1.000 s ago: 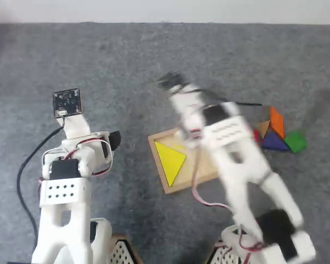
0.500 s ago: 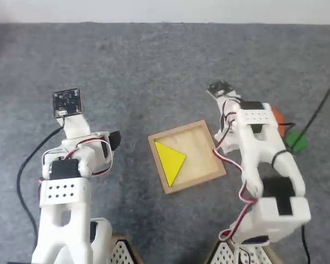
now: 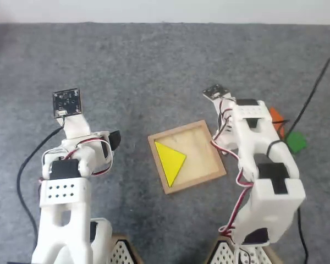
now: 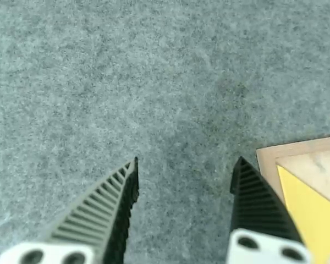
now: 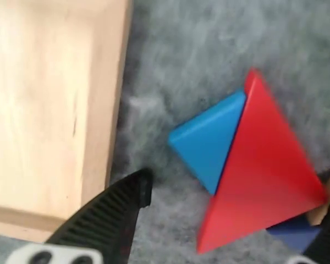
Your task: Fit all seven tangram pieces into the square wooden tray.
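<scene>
- Tray [image 3: 201,153] sits mid-tabletop. Only the yellow triangle [image 3: 169,160] is in it, against the rim facing the left arm.
- Other pieces lie loose off the tray's right side, toward the tabletop's right edge: red triangle [image 5: 258,165], blue piece [image 5: 209,143] touching its long edge, orange piece [image 3: 276,116], green piece [image 3: 296,142].
- Right gripper [image 5: 239,195]: fingers spread, empty, straddling the red triangle.
- Key relation: the red triangle's long edge runs across the closing line, with the blue piece between it and the tray-side finger. Closing will likely nudge both pieces.
- Tray is just beyond that same finger, so the carry looks short. Right arm is nearer.
- Left gripper [image 4: 187,162]: fingers apart, empty, over bare tabletop by a tray corner.
</scene>
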### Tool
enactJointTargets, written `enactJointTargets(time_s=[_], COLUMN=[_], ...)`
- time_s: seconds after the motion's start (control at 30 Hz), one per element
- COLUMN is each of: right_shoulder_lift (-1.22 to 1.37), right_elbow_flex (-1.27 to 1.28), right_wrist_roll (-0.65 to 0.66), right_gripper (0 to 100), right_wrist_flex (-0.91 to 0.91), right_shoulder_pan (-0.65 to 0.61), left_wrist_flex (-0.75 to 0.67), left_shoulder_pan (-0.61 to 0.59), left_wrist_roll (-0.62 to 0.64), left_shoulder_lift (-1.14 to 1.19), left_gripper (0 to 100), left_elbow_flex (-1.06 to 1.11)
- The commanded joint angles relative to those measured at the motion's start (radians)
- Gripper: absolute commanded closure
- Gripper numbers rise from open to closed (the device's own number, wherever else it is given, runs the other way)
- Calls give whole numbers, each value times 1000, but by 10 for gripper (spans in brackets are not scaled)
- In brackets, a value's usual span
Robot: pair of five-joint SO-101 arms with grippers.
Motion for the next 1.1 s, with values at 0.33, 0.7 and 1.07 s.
enactJointTargets(time_s=[0.33,0.7,1.07], right_shoulder_lift=[186,185,114], right_elbow_flex=[-282,-288,-316], right_wrist_roll=[3,-63,-126], right_gripper=[672,926,920], right_wrist_flex=[168,140,182], right_shoulder_pan=[41,73,170], left_wrist_flex=[-18,-20,-20], left_shoulder_pan=[-9,-46,-46], left_wrist_roll=[-2,-2,-2], left_shoulder_lift=[-5,-5,-5], left_gripper=[731,731,731], left_elbow_flex=[-5,-10,-10])
